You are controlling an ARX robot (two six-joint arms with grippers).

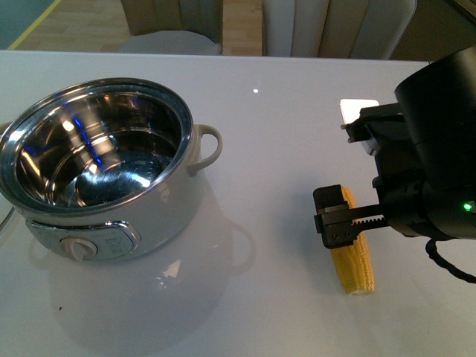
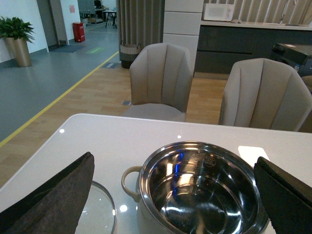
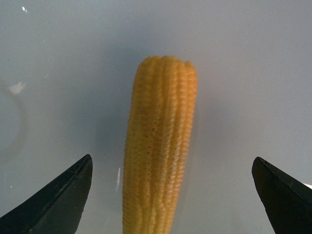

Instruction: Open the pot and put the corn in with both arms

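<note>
The white pot (image 1: 111, 193) stands uncovered on the left of the table, its shiny steel bowl empty. In the left wrist view the pot (image 2: 202, 190) lies between the wide-apart fingers of my open left gripper (image 2: 171, 195), which hangs above it; this gripper is out of the front view. The yellow corn (image 1: 355, 260) lies on the table at the right. My black right gripper (image 1: 343, 221) hovers over the cob, open. In the right wrist view the corn (image 3: 158, 151) lies lengthwise between the spread fingers of the right gripper (image 3: 171, 195), touching neither.
A glass lid (image 2: 97, 214) lies flat on the table beside the pot's loop handle (image 2: 129, 178). A small white card (image 1: 359, 110) sits behind the right arm. Beige chairs (image 2: 161, 80) stand beyond the table's far edge.
</note>
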